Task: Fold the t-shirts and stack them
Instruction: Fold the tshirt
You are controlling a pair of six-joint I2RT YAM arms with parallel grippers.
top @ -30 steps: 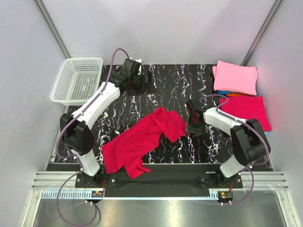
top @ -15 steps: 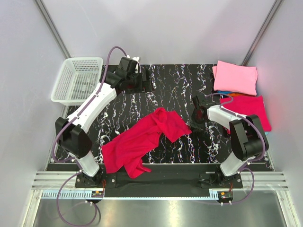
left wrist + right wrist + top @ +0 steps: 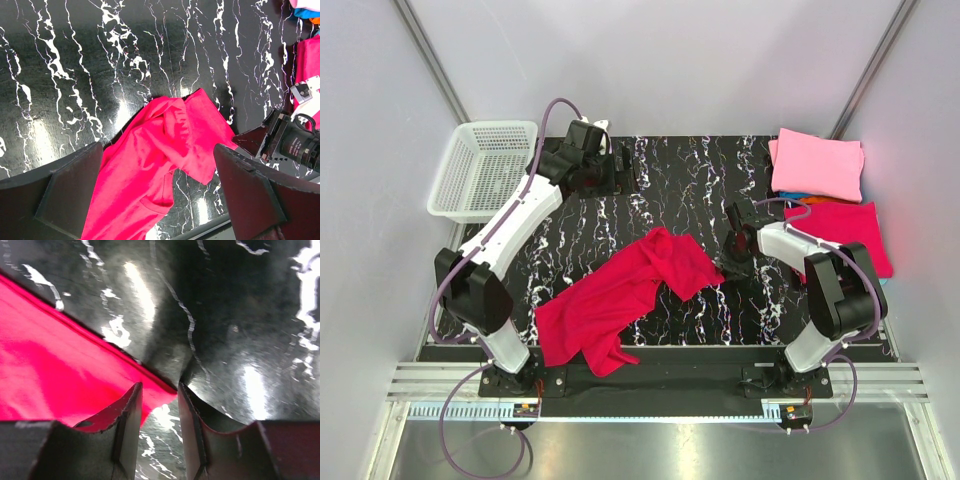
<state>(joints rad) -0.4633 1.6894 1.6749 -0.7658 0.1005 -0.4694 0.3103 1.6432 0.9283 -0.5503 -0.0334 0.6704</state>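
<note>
Right pincer (image 3: pixel 159 385) is half spread, low at the edge of the red shirt (image 3: pixel 610 300) (nothing clearly pinched). Left pincer (image 3: pixel 157 147) spread wide, holding nothing. Shirt's crumpled mid-desk (image 3: pixel 690 190), folded shirts (image 3: pixel 817 165) far right.

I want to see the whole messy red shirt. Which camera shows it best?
The top camera: the crumpled red shirt is whole there. The left wrist camera cuts off its lower part; the right wrist camera shows only one edge.
</note>
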